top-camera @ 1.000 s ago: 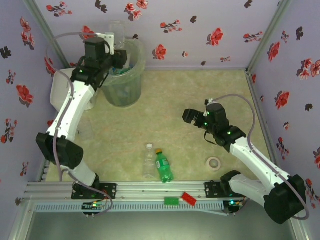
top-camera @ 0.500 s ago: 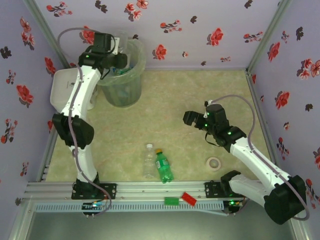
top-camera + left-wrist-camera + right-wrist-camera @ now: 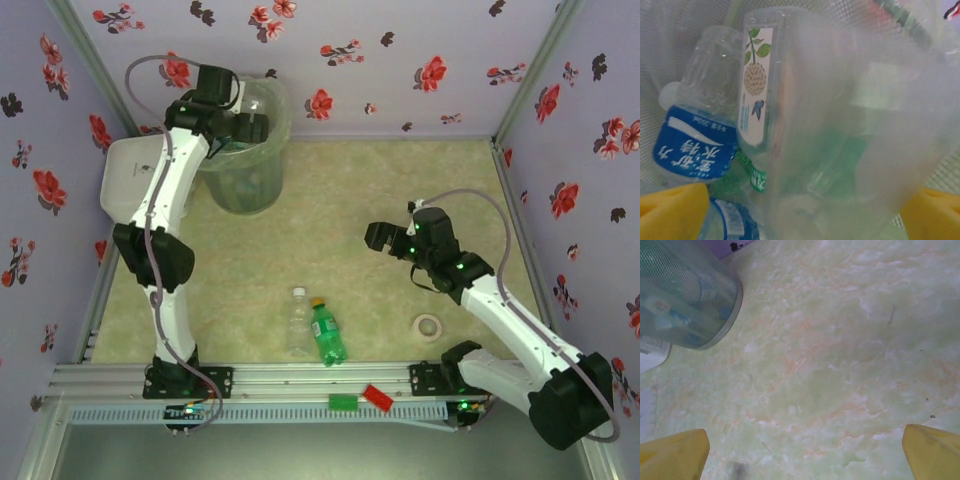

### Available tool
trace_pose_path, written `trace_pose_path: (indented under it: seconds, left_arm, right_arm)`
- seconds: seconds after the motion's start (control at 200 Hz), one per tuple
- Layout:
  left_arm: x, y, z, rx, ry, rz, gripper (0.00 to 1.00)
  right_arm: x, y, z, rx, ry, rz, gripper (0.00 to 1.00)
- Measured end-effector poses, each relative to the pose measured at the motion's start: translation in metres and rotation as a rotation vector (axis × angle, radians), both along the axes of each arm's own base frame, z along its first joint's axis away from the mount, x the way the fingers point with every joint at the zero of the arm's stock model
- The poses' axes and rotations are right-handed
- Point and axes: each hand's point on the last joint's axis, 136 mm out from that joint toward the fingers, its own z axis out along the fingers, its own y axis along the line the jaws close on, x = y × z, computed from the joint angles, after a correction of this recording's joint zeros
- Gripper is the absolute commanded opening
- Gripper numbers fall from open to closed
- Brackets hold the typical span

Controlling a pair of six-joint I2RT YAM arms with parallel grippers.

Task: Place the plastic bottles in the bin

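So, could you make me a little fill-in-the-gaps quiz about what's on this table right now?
1. The bottle beside the clear bottle is ___.
2. In all, ___ bottles lie on the table, outside the bin.
3. The right gripper hangs over bare table with its jaws ___.
4. The tape roll lies nearest the ___ arm.

Missing words: green; two; open; right.
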Motion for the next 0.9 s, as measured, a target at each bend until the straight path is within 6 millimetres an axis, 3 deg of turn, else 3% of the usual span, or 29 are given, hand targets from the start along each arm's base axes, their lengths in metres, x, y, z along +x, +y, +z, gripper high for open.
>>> trace_pose_path:
  seconds: [0.115, 0.33, 0.47, 0.54, 0.615, 0.77, 0.9]
  left_arm:
    - [-0.024, -0.001, 0.029, -0.002, -0.078, -0.004, 1.00]
    - [-0.094, 0.000, 0.111, -0.126, -0.372, -0.027, 1.00]
    - [-0.137, 0.003, 0.129, -0.264, -0.510, -0.024, 1.00]
    - [-0.154, 0.000, 0.117, -0.341, -0.524, -0.029, 1.00]
    - [-0.165, -0.009, 0.091, -0.415, -0.496, -0.043, 1.00]
    - [-0.185, -0.035, 0.007, -0.511, -0.340, -0.062, 1.00]
    - [-0.203, -0.044, -0.063, -0.560, -0.207, -0.035, 1.00]
  right_arm:
    - [0.002, 0.014, -0.008, 0.031, 0.033, 0.053, 1.00]
    - [-0.015, 0.052, -0.022, 0.043, 0.083, 0.187, 1.00]
    - [-0.036, 0.077, -0.029, 0.028, 0.103, 0.278, 0.99]
    - [-0.047, 0.086, -0.035, 0.011, 0.127, 0.319, 0.97]
    - [-0.061, 0.094, -0.045, -0.013, 0.161, 0.361, 0.93]
    - [-0.094, 0.110, -0.071, -0.073, 0.261, 0.450, 0.89]
    - [-0.120, 0.118, -0.095, -0.142, 0.354, 0.507, 0.89]
